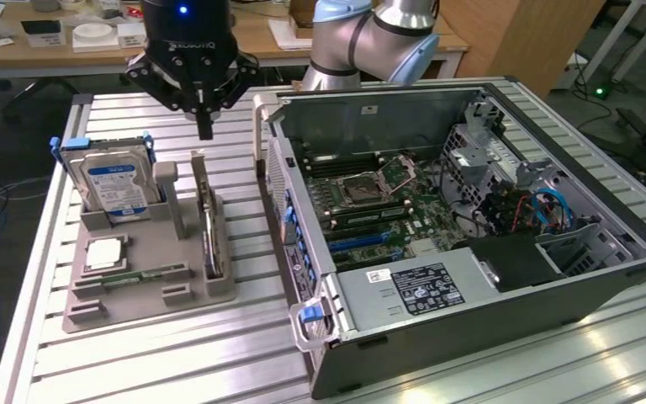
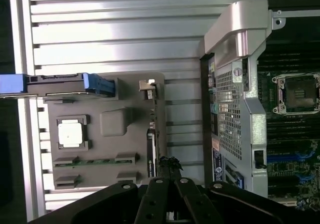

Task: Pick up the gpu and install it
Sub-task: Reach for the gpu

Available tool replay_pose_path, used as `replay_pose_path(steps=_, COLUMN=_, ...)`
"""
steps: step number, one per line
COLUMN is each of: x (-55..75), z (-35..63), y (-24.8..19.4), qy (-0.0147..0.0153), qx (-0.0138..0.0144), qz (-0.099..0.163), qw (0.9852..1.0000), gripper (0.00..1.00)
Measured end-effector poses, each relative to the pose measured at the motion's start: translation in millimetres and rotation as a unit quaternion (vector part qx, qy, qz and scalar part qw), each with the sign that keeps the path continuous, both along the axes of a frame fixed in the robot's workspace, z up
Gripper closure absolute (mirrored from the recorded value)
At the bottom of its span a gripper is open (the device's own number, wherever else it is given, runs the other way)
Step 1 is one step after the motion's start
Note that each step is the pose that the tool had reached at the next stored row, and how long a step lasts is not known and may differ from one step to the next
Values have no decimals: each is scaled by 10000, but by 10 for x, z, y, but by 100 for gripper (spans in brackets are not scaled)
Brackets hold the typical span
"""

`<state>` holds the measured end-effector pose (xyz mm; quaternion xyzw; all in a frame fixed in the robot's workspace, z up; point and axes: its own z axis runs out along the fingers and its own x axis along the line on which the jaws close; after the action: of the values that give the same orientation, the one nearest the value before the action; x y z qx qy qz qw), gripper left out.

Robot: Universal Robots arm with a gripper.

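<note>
The gpu (image 1: 206, 220) stands on its edge in a slot of the grey holder tray (image 1: 177, 252), a thin dark card with a silver bracket end. My gripper (image 1: 204, 132) hangs in the air above the card, fingers pressed together and shut on nothing. In the wrist view the gripper (image 2: 169, 161) sits over the gpu (image 2: 151, 151), seen edge-on as a narrow dark strip in the tray (image 2: 127, 92). The open computer case (image 1: 469, 219) lies on the exterior view's right, its motherboard (image 1: 385, 210) exposed.
The tray also carries a hard drive (image 1: 115, 185) with a blue-white label, a square processor (image 1: 105, 252) and a green memory stick (image 1: 144, 274). The case's raised side wall (image 1: 283, 194) stands close beside the tray. A cluttered desk (image 1: 76, 38) is behind the slatted metal table (image 1: 166, 353).
</note>
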<state>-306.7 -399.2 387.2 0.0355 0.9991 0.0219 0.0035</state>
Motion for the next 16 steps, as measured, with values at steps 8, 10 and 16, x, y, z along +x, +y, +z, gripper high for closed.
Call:
replay_pose_path(steps=8, x=-226, z=-5, y=-1, qy=0, qx=0, qz=1, qw=10000, gripper=89)
replay_pose_path(steps=10, x=-291, z=-6, y=-1, qy=1, qx=-1, qz=1, qw=10000, gripper=89)
replay_pose_path(steps=16, x=-332, z=-8, y=-1, qy=0, qx=0, qz=1, qw=10000, gripper=89)
